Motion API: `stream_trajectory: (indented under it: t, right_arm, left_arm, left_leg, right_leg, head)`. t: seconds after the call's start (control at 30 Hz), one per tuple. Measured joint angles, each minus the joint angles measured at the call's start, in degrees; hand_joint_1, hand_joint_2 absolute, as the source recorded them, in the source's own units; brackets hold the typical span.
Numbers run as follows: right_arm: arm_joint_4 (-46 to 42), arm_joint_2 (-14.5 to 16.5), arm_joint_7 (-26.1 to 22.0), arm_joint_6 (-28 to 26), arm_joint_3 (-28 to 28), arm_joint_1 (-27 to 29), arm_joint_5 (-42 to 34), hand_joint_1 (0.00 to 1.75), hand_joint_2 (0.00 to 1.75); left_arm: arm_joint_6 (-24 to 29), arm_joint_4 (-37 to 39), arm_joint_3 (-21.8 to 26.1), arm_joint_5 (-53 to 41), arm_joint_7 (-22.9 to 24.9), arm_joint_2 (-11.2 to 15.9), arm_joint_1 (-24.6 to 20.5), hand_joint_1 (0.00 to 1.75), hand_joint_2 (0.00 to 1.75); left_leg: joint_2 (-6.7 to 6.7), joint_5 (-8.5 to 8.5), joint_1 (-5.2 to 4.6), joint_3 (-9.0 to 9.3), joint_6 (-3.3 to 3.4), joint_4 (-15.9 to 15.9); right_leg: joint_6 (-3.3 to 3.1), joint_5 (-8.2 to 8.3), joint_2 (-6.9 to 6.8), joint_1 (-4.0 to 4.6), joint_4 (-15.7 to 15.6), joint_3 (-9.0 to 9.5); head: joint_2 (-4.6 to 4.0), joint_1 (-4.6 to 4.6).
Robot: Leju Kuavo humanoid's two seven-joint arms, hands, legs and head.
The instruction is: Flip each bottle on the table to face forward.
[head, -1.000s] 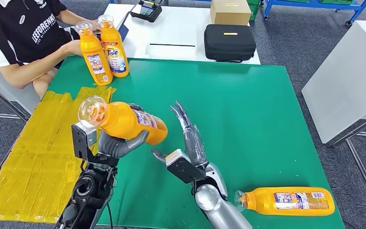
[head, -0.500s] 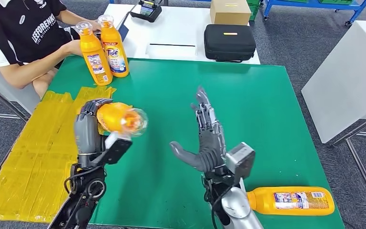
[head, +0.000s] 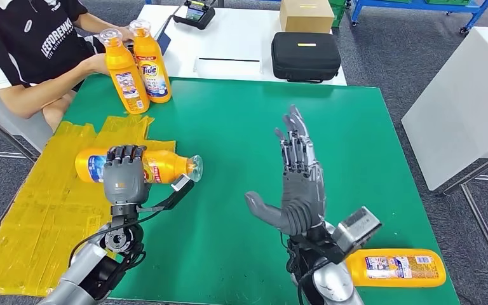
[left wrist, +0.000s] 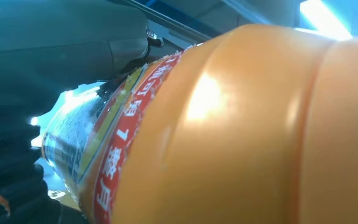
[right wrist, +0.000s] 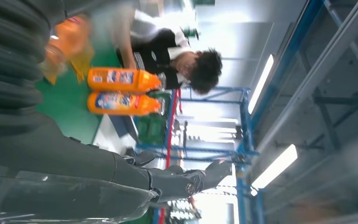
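Bottle in your left hand lies on its side over the seam between the yellow sheet and the green mat, cap toward the desk's middle; the fingers wrap over its waist, probably so you can roll the red-banded label up. Its orange plastic is smooth, glossy and rounded, so it may slip or roll. Your right hand stands upright, fingers spread, holding nothing. A second bottle lies near your right forearm, back label up. Two bottles stand by a person.
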Motion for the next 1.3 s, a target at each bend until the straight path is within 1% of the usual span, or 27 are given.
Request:
stream_trajectory:
  t: [0.07,0.2,0.27,0.33,0.4,0.53,0.73,0.8,0.93,1.07,1.13,1.17,1.23,1.3]
  right_arm:
    - [-0.91,-0.37,-0.41,-0.68,0.01,0.59,0.9,0.0,1.75]
    - [-2.08,-0.91,-0.52,-1.5,0.05,0.92,1.55,0.0,1.75]
    - [-2.36,-1.09,-0.5,-1.75,0.07,0.92,1.66,0.0,1.75]
    - [-2.44,-1.21,-0.34,-1.93,0.07,0.92,1.88,0.0,1.75]
    - [-2.45,-1.32,0.0,-2.14,0.08,0.91,2.39,0.0,1.75]
    - [-2.45,-1.48,0.73,-2.49,0.29,0.84,3.98,0.0,1.75]
    - [-2.43,-1.89,1.98,-4.15,0.78,0.49,7.85,0.0,1.75]
    - [-2.43,-2.04,2.47,-4.79,0.92,0.46,9.25,0.0,1.75]
    - [-2.38,-2.55,4.39,-6.66,1.28,0.13,14.4,0.0,1.75]
    - [-2.36,-3.04,5.17,-7.23,1.58,-0.21,16.21,0.0,1.75]
    - [-2.36,-3.26,5.89,-7.44,1.71,-0.26,17.69,0.0,1.75]
    - [-2.36,-3.44,6.58,-7.56,1.77,-0.27,19.14,0.0,1.75]
    - [-2.34,-4.0,8.52,-7.62,1.88,-0.25,23.58,0.0,1.75]
    - [-2.31,-4.93,10.82,-7.0,1.95,-0.16,29.96,0.0,1.75]
  left_arm:
    - [-1.09,3.05,-0.75,0.02,0.69,0.29,-0.79,1.75,1.75]
    - [-2.66,7.93,-0.61,0.08,0.24,0.52,-2.03,1.75,1.75]
    - [-3.21,9.64,-0.25,0.08,-0.01,0.54,-2.43,0.93,1.75]
    - [-3.79,10.96,0.27,0.08,-0.14,0.54,-2.7,0.05,1.75]
    - [-4.09,11.94,0.93,0.08,0.02,0.55,-2.81,0.0,1.75]
    - [-4.0,13.04,2.27,0.08,0.19,0.56,-2.88,0.0,1.75]
    - [-3.26,13.48,5.09,0.08,-1.94,0.54,-2.9,0.0,1.75]
    - [-2.76,13.48,6.03,0.08,-2.96,0.46,-2.86,0.0,1.75]
    - [-1.24,13.45,9.34,0.46,-6.89,-0.36,-2.55,0.0,1.75]
    - [-0.82,13.42,12.29,1.59,-9.11,-1.34,-2.37,0.0,1.75]
    - [-0.59,13.22,13.59,4.34,-12.67,-1.89,-2.18,0.0,1.75]
    - [-0.52,12.91,14.55,6.73,-15.92,-2.26,-1.98,0.0,1.75]
    - [-1.31,11.65,16.89,13.27,-24.39,-3.26,-1.27,0.0,1.75]
    - [-3.45,9.34,19.33,20.4,-32.73,-4.46,-0.12,0.0,1.75]
  left_leg:
    - [0.0,0.0,-0.01,-0.02,0.0,0.0]
    - [-0.02,0.0,-0.01,-0.04,0.0,0.0]
    - [-0.02,0.0,-0.01,-0.04,0.0,0.0]
    - [-0.02,0.0,-0.01,-0.03,0.0,0.0]
    - [-0.02,0.0,0.0,-0.03,0.0,0.0]
    - [-0.02,0.0,0.0,-0.04,0.0,0.0]
    - [-0.03,0.0,0.0,-0.04,0.0,0.0]
    - [-0.03,0.0,0.0,-0.04,0.0,0.0]
    - [-0.03,0.0,0.0,-0.04,0.0,0.0]
    - [-0.03,0.0,-0.01,-0.04,0.0,0.0]
    - [-0.03,0.0,-0.01,-0.03,0.0,0.0]
    - [-0.03,0.0,-0.01,-0.03,0.0,0.0]
    - [-0.03,0.0,-0.01,-0.04,0.0,0.0]
    - [-0.03,0.0,-0.02,-0.04,0.0,0.0]
  right_leg:
    - [0.0,0.0,0.0,-0.01,0.0,-0.01]
    - [0.0,0.0,0.0,-0.01,0.0,-0.02]
    - [0.0,0.0,0.0,-0.01,-0.01,-0.02]
    - [0.0,0.0,0.0,0.0,0.0,-0.02]
    - [0.0,0.0,0.0,0.01,0.0,-0.02]
    - [0.0,0.0,0.0,0.01,0.0,-0.02]
    - [0.0,0.0,-0.01,0.0,0.0,-0.01]
    - [0.0,-0.01,-0.01,0.0,0.0,-0.01]
    - [0.0,0.0,-0.01,0.0,0.0,-0.01]
    - [0.0,0.0,-0.01,0.0,0.0,-0.01]
    - [0.0,0.0,-0.01,0.0,0.0,-0.01]
    - [0.0,0.0,-0.01,0.0,0.0,-0.01]
    - [0.0,0.0,-0.01,0.0,0.0,-0.01]
    - [0.0,0.0,-0.01,-0.01,-0.01,-0.01]
  head:
    - [0.0,-0.01]
    - [0.0,0.0]
    - [0.0,0.0]
    - [0.0,0.01]
    - [0.0,0.01]
    - [0.0,0.01]
    - [0.0,0.01]
    - [0.0,0.01]
    - [0.0,0.01]
    - [0.0,0.01]
    - [0.0,0.0]
    - [0.0,0.0]
    - [0.0,0.0]
    - [0.0,0.0]
